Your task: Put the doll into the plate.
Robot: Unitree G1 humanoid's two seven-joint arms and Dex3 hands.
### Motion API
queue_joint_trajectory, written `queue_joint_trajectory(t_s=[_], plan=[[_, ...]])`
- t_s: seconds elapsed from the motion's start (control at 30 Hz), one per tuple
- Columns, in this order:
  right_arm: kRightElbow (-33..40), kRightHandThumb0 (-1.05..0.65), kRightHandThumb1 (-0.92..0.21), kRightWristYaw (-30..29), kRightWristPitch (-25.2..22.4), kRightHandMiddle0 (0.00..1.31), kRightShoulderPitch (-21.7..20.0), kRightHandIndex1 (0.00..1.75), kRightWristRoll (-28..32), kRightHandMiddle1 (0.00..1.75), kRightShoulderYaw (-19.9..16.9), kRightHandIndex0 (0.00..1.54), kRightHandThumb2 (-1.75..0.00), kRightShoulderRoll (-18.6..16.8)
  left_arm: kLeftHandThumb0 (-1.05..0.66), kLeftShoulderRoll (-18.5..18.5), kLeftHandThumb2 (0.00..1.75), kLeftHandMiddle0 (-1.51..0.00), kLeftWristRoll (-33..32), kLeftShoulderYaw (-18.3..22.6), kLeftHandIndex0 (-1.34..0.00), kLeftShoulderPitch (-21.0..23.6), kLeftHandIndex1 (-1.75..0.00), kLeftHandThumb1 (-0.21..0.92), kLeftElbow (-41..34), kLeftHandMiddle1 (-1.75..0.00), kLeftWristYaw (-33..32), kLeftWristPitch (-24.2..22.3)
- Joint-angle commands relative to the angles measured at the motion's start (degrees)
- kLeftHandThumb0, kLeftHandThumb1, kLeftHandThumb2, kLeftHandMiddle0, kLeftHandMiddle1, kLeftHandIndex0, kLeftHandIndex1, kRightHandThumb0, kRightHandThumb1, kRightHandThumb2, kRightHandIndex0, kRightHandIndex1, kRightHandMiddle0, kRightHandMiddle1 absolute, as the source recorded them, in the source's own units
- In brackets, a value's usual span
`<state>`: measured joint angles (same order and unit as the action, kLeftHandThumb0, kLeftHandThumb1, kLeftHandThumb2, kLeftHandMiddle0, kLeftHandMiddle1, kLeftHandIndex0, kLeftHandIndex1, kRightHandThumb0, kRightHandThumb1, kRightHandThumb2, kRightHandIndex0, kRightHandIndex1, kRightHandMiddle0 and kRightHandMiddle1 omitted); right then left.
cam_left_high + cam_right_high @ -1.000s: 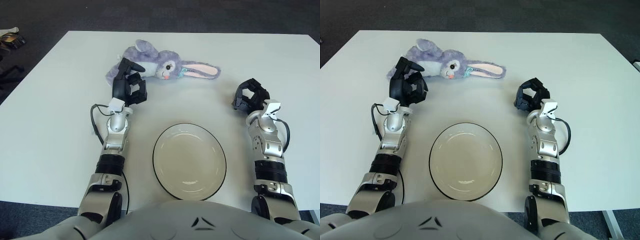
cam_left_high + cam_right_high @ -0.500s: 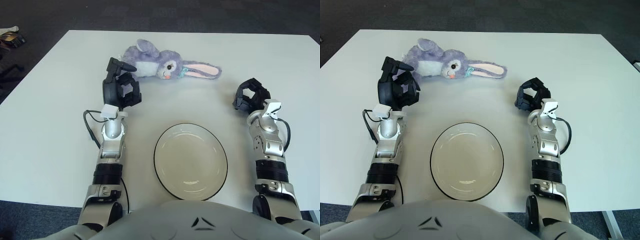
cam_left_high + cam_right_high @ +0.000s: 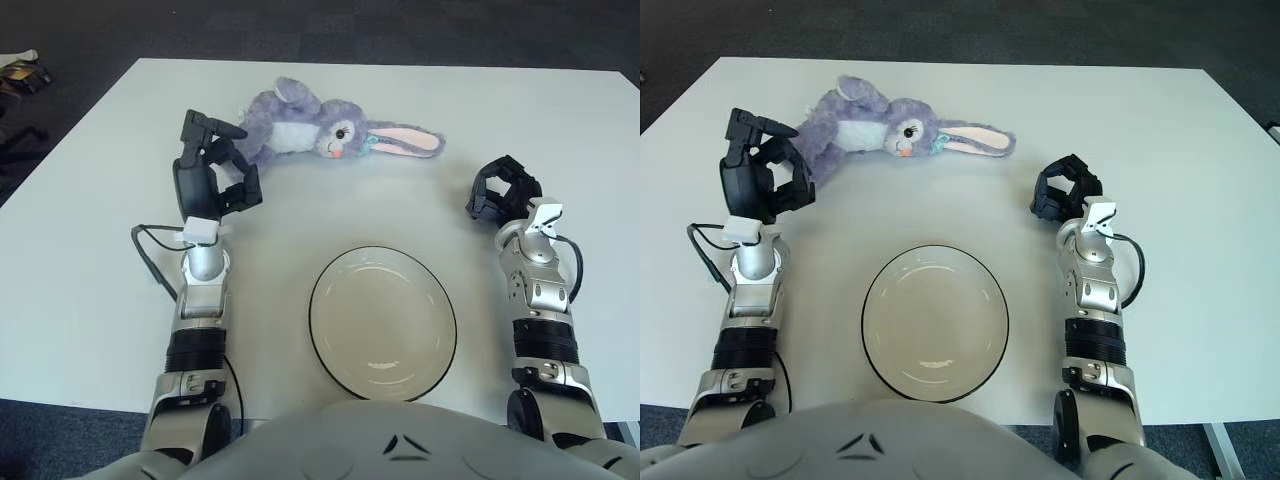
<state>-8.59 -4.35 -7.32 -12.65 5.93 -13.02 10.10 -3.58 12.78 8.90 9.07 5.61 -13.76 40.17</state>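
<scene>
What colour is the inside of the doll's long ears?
Pink, set against the lilac-purple fur of the doll; clearest in the left eye view.

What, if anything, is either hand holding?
Nothing. The left hand is curled beside the doll, apart from it; the right hand is curled, empty, right of the plate.

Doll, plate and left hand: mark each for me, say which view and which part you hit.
doll (image 3: 290, 133), left eye view, on its white belly.
plate (image 3: 382, 262), left eye view, on the bare far part of its inner surface.
left hand (image 3: 210, 170), left eye view, on the middle of the hand.
</scene>
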Motion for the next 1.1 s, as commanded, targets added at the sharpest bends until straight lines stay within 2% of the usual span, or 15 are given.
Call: queue_joint_trajectory(t_s=[0.0, 0.23, 0.3, 0.37, 0.5, 0.57, 0.63, 0.67, 0.7, 0.77, 0.8, 0.87, 0.97, 1.07], plan=[[-2.01, -0.49, -0.3, -0.06, -2.31, 0.63, 1.63, 1.75, -0.9, 1.75, 0.45, 1.25, -1.33, -0.13, -0.4, -1.15, 0.98, -0.96, 0.59, 1.17, -0.41, 0.11, -1.75, 0.58, 1.62, -1.75, -1.45, 1.71], [-1.78, -0.49, -0.31, 0.28, -2.89, 0.62, 1.75, 1.75, -0.83, 1.75, 0.45, 1.25, -1.33, 0.16, -0.41, -3.35, 1.01, -0.88, 8.18, 3.08, -0.43, 2.31, -1.75, 0.55, 5.08, -1.75, -7.81, 3.88], [-1.74, -0.49, -0.31, 0.3, -2.97, 0.62, 1.79, 1.75, -0.81, 1.75, 0.47, 1.24, -1.33, 0.22, -0.21, -3.97, 1.2, -0.8, 9.57, 3.06, -0.41, 2.66, -1.75, 0.41, 5.72, -1.73, -8.94, 4.07], [-1.7, -0.49, -0.31, 0.3, -3.1, 0.62, 1.85, 1.75, -0.87, 1.75, 0.51, 1.24, -1.32, 0.31, -0.11, -5.09, 1.29, -0.76, 12.17, 3.2, -0.4, 3.36, -1.75, 0.33, 6.86, -1.71, -11.01, 4.31], [-1.59, -0.49, -0.31, 0.28, -3.3, 0.62, 1.95, 1.75, -1.12, 1.75, 0.7, 1.23, -1.32, 0.43, -0.03, -7.08, 1.32, -0.74, 16.81, 2.93, -0.4, 4.33, -1.75, 0.29, 8.48, -1.61, -14.6, 4.55], [-1.47, -0.49, -0.31, 0.32, -3.46, 0.62, 2.02, 1.75, -1.18, 1.75, 0.77, 1.23, -1.32, 0.49, -0.02, -8.14, 1.22, -0.68, 18.68, 2.42, -0.42, 4.67, -1.75, 0.34, 9.04, -1.53, -15.86, 4.53], [-1.4, -0.48, -0.32, 0.42, -3.55, 0.62, 2.06, 1.75, -1.15, 1.75, 0.84, 1.23, -1.32, 0.55, -0.01, -9.03, 1.11, -0.57, 19.26, 1.74, -0.43, 4.89, -1.75, 0.43, 9.63, -1.5, -15.97, 4.37], [-1.36, -0.48, -0.32, 0.46, -3.57, 0.62, 2.08, 1.75, -1.14, 1.75, 0.88, 1.23, -1.32, 0.58, -0.14, -9.46, 0.92, -0.38, 19.31, 1.37, -0.38, 5.0, -1.72, 0.57, 9.96, -1.45, -15.82, 4.25], [-1.34, -0.48, -0.32, 0.5, -3.59, 0.62, 2.09, 1.75, -1.12, 1.75, 0.93, 1.23, -1.31, 0.61, -0.22, -9.78, 0.78, -0.25, 18.78, 0.96, -0.35, 5.07, -1.71, 0.68, 10.42, -1.41, -15.19, 4.04], [-1.28, -0.48, -0.32, 0.55, -3.65, 0.61, 2.14, 1.75, -1.1, 1.75, 0.99, 1.23, -1.31, 0.67, -0.28, -10.07, 0.61, -0.13, 17.34, 0.27, -0.32, 5.0, -1.67, 0.8, 11.24, -1.32, -14.08, 3.79], [-1.26, -0.48, -0.32, 0.56, -3.67, 0.61, 2.14, 1.75, -1.1, 1.75, 1.02, 1.23, -1.31, 0.69, -0.26, -10.16, 0.67, -0.1, 16.56, -0.03, -0.26, 4.94, -1.61, 0.71, 11.63, -1.27, -13.61, 3.74], [-1.14, -0.48, -0.32, 0.52, -3.81, 0.61, 2.15, 1.75, -1.12, 1.75, 1.11, 1.23, -1.31, 0.67, -0.2, -10.15, 0.98, -0.04, 14.16, -0.51, -0.11, 4.67, -1.42, 0.42, 12.15, -1.06, -11.96, 3.22], [-0.95, -0.48, -0.32, 0.57, -4.13, 0.61, 2.19, 1.75, -1.0, 1.75, 1.16, 1.23, -1.31, 0.72, -0.13, -9.91, 1.14, -0.01, 11.11, -0.91, -0.03, 4.2, -1.22, 0.25, 11.29, -0.84, -9.42, 0.83], [-0.83, -0.48, -0.32, 0.6, -4.34, 0.61, 2.21, 1.75, -0.94, 1.75, 1.18, 1.22, -1.31, 0.73, -0.11, -9.78, 1.19, 0.0, 9.77, -1.08, -0.01, 3.81, -1.11, 0.19, 10.35, -0.71, -7.97, -1.31]])
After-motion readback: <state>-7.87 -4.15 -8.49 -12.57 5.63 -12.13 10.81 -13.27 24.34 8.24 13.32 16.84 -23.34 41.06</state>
